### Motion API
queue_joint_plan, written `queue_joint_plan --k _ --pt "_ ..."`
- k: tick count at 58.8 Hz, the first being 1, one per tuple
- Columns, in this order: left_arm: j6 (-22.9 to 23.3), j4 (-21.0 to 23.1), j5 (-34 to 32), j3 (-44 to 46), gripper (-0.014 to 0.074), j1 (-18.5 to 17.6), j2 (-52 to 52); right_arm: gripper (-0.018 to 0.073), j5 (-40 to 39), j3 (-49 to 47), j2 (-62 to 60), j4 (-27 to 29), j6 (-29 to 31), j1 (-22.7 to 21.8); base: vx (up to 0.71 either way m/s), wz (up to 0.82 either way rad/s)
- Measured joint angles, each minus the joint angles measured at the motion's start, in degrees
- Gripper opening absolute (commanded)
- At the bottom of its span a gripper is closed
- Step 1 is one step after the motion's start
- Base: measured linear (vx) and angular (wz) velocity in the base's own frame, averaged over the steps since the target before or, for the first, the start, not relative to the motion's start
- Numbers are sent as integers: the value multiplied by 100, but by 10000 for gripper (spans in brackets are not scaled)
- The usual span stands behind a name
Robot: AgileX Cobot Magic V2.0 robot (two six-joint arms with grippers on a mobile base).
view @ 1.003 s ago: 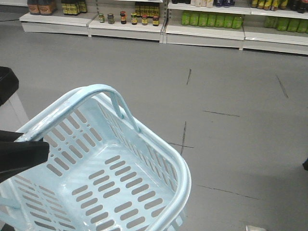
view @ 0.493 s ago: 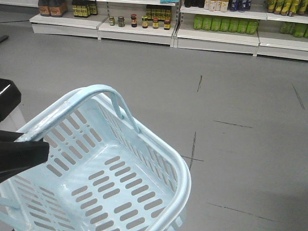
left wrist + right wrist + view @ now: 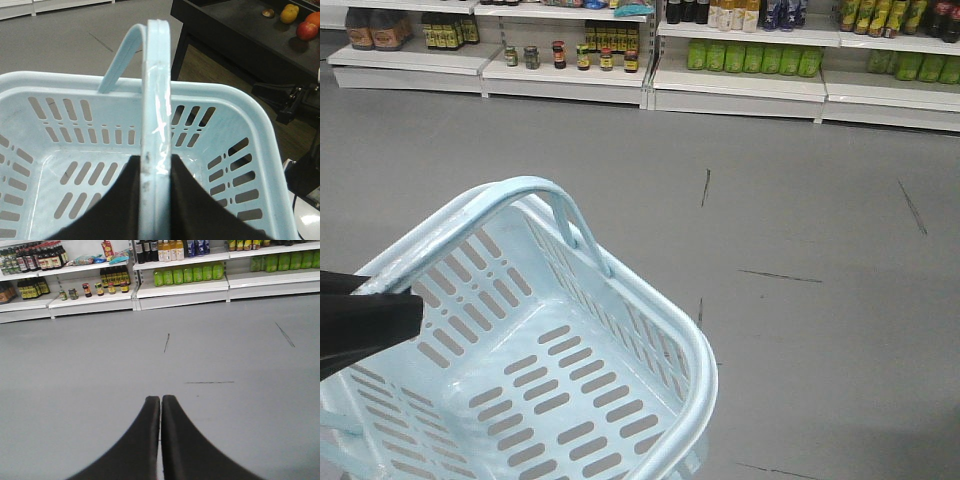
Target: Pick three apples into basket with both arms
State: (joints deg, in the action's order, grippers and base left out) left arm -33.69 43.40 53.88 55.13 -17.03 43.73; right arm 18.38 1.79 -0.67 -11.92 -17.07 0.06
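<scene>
The pale blue basket (image 3: 692, 352) hangs empty over the grey floor, its slotted bottom bare. My left gripper (image 3: 156, 161) is shut on its loop handle (image 3: 158, 75), one black finger on each side; in the front view the gripper (image 3: 418, 310) shows as a black shape at the left edge. One red apple (image 3: 306, 31) lies on a black table (image 3: 235, 30) at the far right of the left wrist view. My right gripper (image 3: 160, 400) is shut with nothing in it, pointing over bare floor.
Store shelves (image 3: 740, 85) with bottles and jars line the far side of the grey floor (image 3: 800, 200). On the black table, a yellow fruit (image 3: 289, 13) and an orange one (image 3: 315, 19) lie by the apple. Black arm parts (image 3: 295, 102) stick out right of the basket.
The shelves and floor marks slid right, then back left in the front view. The basket and left gripper keep the same place in the picture.
</scene>
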Motion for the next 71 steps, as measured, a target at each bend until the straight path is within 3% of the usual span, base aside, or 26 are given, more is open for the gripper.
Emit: queue_joint_plan --k 71 --pt "0 0 0 0 -6 0 0 -5 0 0 0 0 0 0 29 -16"
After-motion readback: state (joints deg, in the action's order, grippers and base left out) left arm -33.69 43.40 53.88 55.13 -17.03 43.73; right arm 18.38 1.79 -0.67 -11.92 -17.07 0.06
